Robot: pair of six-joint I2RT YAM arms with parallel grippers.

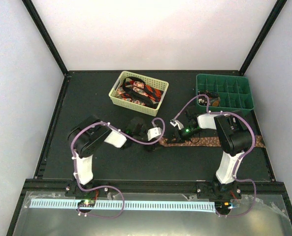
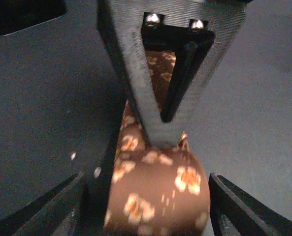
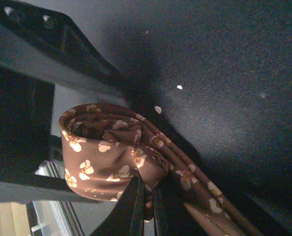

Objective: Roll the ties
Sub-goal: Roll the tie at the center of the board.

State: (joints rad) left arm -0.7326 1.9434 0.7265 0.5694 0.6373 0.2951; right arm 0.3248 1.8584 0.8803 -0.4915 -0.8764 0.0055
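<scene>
My right gripper (image 3: 146,199) pinches the rolled end of the brown light-dotted fabric tie (image 3: 111,152), which lies toward the black table's (image 1: 136,162) right edge. My left gripper (image 2: 146,189) has its jaws spread either side of the roll.

No text, label or number can be read in any view.

A pale yellow basket (image 1: 117,94) stands at the back of the dark desk (image 1: 106,164), with a green divided tray (image 1: 224,77) well apart to its right.

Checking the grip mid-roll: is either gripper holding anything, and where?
The right gripper is shut on the brown tie, pinching the fabric beside its rolled-up end. The left gripper stands open astride the roll, holding nothing.
</scene>
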